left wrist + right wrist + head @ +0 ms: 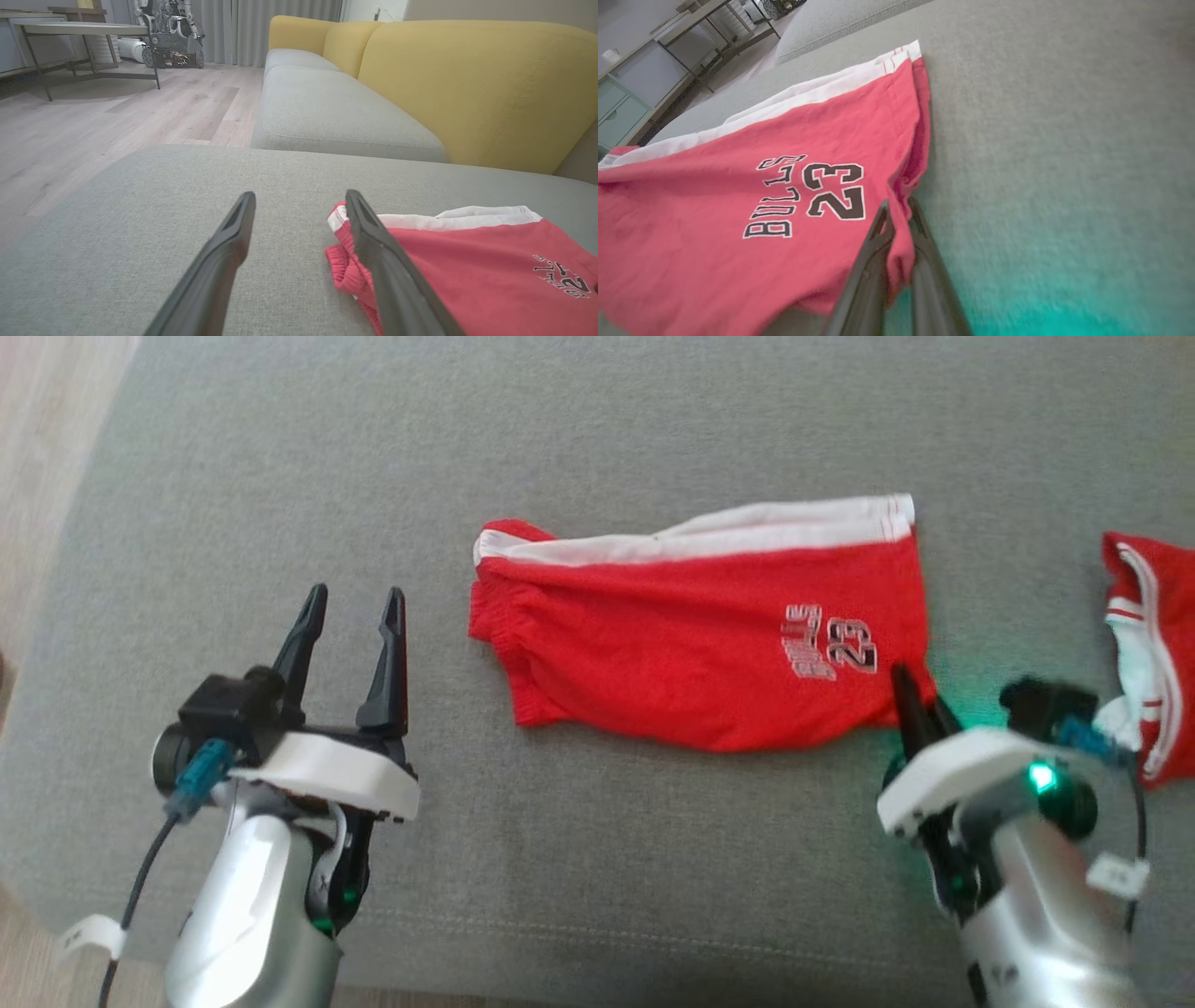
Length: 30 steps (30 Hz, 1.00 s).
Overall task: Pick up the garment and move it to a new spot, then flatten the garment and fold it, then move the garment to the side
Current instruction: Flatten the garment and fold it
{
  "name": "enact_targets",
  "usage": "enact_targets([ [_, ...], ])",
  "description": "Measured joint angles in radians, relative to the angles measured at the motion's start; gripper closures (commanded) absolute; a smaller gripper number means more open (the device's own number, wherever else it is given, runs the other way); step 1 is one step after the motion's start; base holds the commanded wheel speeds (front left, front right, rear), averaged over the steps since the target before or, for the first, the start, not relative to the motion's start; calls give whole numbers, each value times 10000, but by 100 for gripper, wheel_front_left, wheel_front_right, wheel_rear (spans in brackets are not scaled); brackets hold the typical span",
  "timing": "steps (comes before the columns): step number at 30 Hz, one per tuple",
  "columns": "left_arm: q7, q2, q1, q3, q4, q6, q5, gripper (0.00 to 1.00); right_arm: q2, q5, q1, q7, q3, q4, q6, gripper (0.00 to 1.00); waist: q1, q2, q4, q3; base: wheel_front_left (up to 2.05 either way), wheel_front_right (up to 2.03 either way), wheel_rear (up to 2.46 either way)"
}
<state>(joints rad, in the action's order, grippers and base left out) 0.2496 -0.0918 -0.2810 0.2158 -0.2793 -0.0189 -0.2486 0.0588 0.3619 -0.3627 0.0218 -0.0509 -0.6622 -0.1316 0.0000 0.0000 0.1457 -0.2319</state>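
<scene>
Red shorts (691, 635) lie flat on a grey cushion (597, 429), long axis running left to right, with the right gripper (917, 705) pinched shut on their near right corner and the left gripper (353, 602) spread wide, empty, near the left end.

Grey sofa seat (327, 107) with yellow backrest (467, 84), pale wood floor (117, 121), metal-legged table (84, 30), grey curtains (261, 23)

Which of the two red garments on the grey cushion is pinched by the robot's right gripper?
The flat red shorts printed BULLS 23, corner clamped in the right gripper; the crumpled red-and-white garment lies loose farther right.
</scene>
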Motion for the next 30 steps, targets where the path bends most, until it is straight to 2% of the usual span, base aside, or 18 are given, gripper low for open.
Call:
enact_targets([
  [7, 0, -19, 156, -19, -19, -81, 10, 0, -65, 435, 1167, 134, 142, 882, 0, 100, 0, 0, -254, 164, 0, 0, 0],
  [18, 2, -13, 183, 82, -180, -84, 10, 0, -96, 290, 1443, -201, 426, 1666, 0, 100, 0, 0, -223, 438, 0, 0, 0],
  [21, 0, -4, 223, 180, -249, -88, 8, 0, -71, 54, 1067, -631, -144, 2205, 0, 100, 0, 0, -108, 549, 0, 0, 0],
  [24, 2, 23, 236, 286, -313, -92, 8, 0, -56, 113, 249, -1058, -1220, 2673, 0, 100, 0, 0, 60, 639, 0, 0, 0],
  [30, 0, 88, 246, 412, -397, -167, 6, 0, -13, 1221, -955, -1323, -3597, 2844, 0, 100, 0, 0, 515, 762, 0, 0, 0],
])
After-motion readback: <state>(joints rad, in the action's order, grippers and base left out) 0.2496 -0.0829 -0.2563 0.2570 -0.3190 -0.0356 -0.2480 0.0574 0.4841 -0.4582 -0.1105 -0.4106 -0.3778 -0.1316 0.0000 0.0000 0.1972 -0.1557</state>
